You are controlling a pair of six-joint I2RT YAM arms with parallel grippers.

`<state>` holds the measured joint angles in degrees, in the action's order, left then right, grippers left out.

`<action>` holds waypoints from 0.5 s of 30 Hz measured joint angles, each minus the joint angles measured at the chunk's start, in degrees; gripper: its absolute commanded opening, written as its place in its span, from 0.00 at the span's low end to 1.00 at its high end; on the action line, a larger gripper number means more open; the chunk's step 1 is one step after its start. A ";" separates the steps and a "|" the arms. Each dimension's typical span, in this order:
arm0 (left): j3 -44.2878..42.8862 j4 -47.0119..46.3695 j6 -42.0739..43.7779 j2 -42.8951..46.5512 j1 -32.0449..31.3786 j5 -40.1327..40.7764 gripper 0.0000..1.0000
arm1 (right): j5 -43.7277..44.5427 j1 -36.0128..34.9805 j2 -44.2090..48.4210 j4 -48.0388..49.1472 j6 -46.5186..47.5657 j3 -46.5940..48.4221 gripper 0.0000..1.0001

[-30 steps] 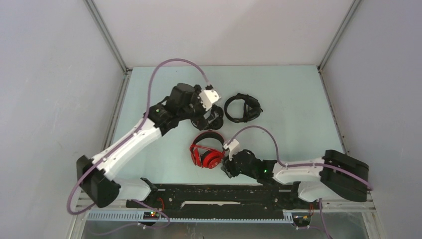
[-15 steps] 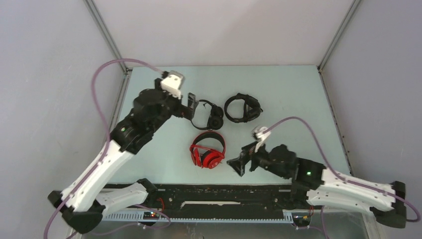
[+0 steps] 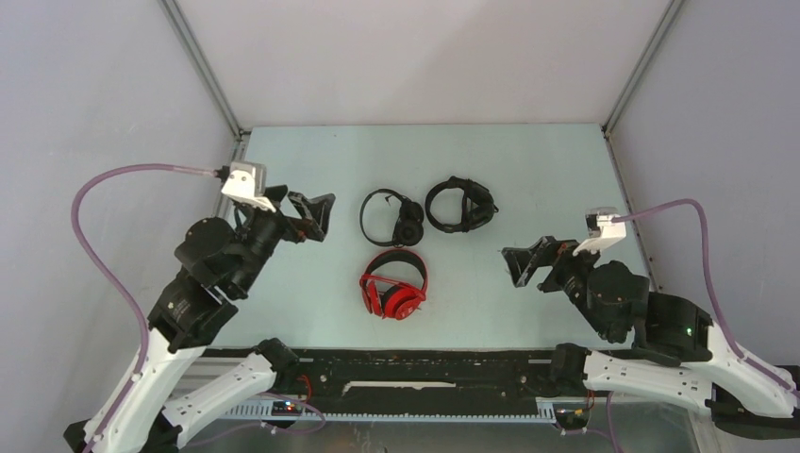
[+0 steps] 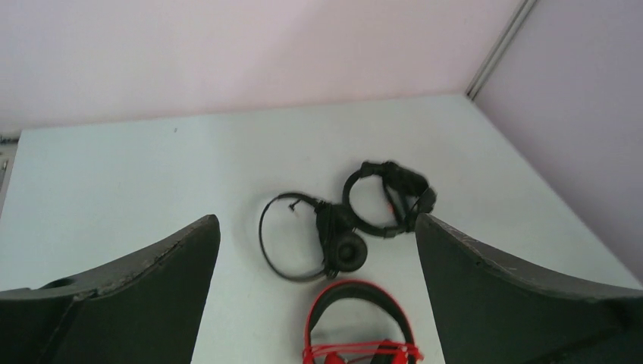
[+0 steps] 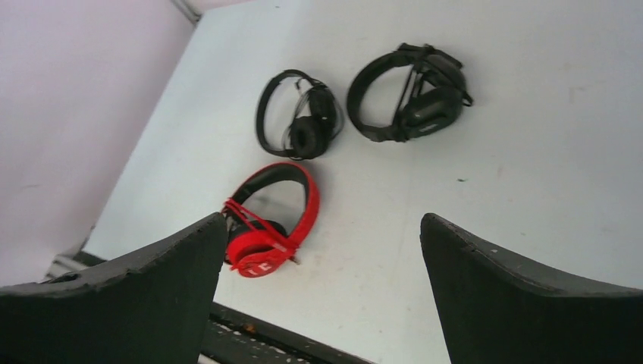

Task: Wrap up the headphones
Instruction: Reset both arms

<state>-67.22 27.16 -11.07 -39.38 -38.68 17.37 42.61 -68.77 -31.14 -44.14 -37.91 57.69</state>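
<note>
Bench (image 3: 547, 170): pale surface with walls on three sides. I see all three headsets lying flat near its middle, between my two arms.

Left arm (image 3: 203, 274): raised over the left part of the bench, its wrist turned toward the headsets.

Right arm (image 3: 651, 321): raised over the right part, its wrist turned toward the same group.

Left hand (image 3: 319, 215): fingers (image 4: 152, 280) spread wide with nothing between them. It hangs above the bench to the left of the slim black set, clear of it.

Right hand (image 3: 525, 262): fingers spread wide too and gripping nothing. It sits off to the right of the red set, with bare bench between them.

Bulky black headphones (image 3: 476, 215): the set farthest from the arm bases and to the right. It lies flat as a closed ring with the cups folded in, and my right wrist view shows dark strands running across the ring.

Red headphones (image 3: 396, 300): the set nearest the arm bases, just on the near side of the slim black set with a small gap between them. The band arches away from the bases, the cups lie together at the near end, and red strands cross the opening of the band.

Slim black headphones (image 3: 408, 229): just beside the bulky set, on its left. A thin band forms a loop, with the round cups stacked at its right side. I cannot tell how its cable lies.
</note>
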 measured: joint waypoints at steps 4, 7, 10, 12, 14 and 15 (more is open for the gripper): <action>3.87 1.57 -0.09 1.33 -0.02 1.14 1.00 | 3.54 0.00 -0.15 -3.56 -1.49 0.09 0.99; 4.26 2.69 -0.07 1.42 -0.02 1.64 1.00 | 5.14 0.00 -0.48 -5.55 -3.63 0.09 1.00; 4.33 3.08 -0.07 1.90 -0.02 2.56 1.00 | 5.75 0.00 -0.68 -6.14 -4.92 0.09 1.00; 4.72 3.06 -0.07 2.54 -0.04 3.23 1.00 | 5.95 0.00 -0.68 -6.29 -5.38 0.09 0.99; 5.35 3.04 -0.09 3.30 -0.04 3.56 1.00 | 6.21 0.00 -0.68 -6.29 -5.64 0.09 1.00; 5.70 3.08 -0.09 3.76 -0.04 3.76 1.00 | 6.32 0.00 -0.66 -6.29 -5.66 0.09 1.00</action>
<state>-61.52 30.24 -11.16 -35.62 -38.72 21.12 48.93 -68.77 -31.79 -50.43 -43.57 57.78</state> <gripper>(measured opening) 0.996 0.994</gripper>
